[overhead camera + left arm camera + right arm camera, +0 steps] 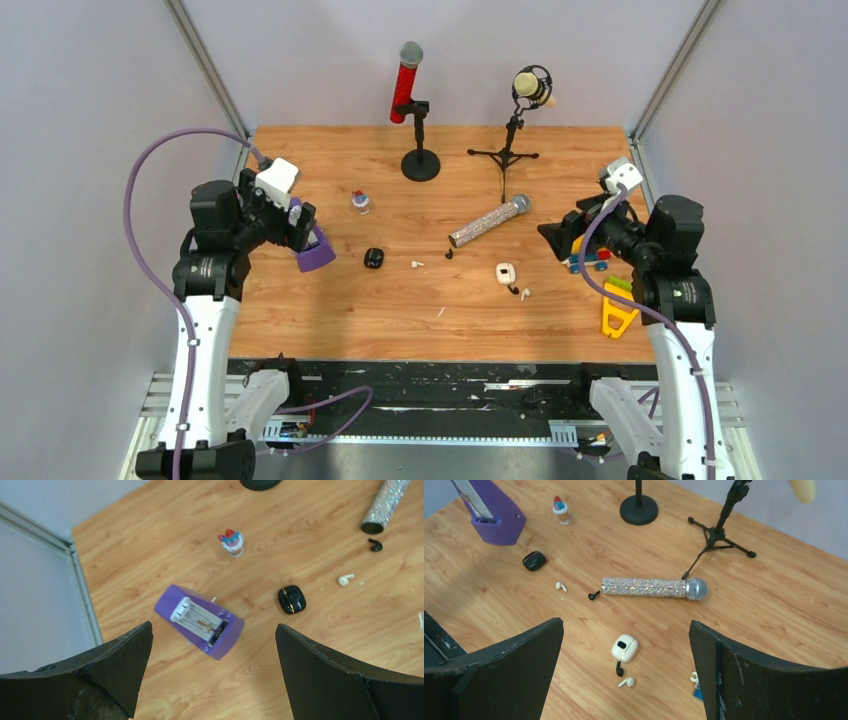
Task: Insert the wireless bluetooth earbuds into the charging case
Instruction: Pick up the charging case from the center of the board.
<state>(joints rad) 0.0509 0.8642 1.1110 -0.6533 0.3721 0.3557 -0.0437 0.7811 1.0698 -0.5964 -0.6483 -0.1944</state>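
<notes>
1. Wood-grain tabletop (330,320), orange-brown, enclosed by plain grey walls (90,100), with metal frame posts rising at the far corners.
2. Left gripper (214,630): jaws spread wide and holding nothing, over a purple box (200,622) near the table's left edge.
3. Right gripper (626,625): jaws likewise wide apart and empty, at the table's right edge.
4. Earbuds, all lying loose on the wood. A white earbud (560,586) and a black earbud (593,596) lie at mid-table, between the black case (534,560) and the glitter microphone (654,587). A second black earbud (619,669) lies just beside the white case (624,648), with a second white earbud (627,682) next to it.
5. Far edge: red microphone (407,80) on a round-based stand and cream microphone (532,88) on a tripod.
</notes>
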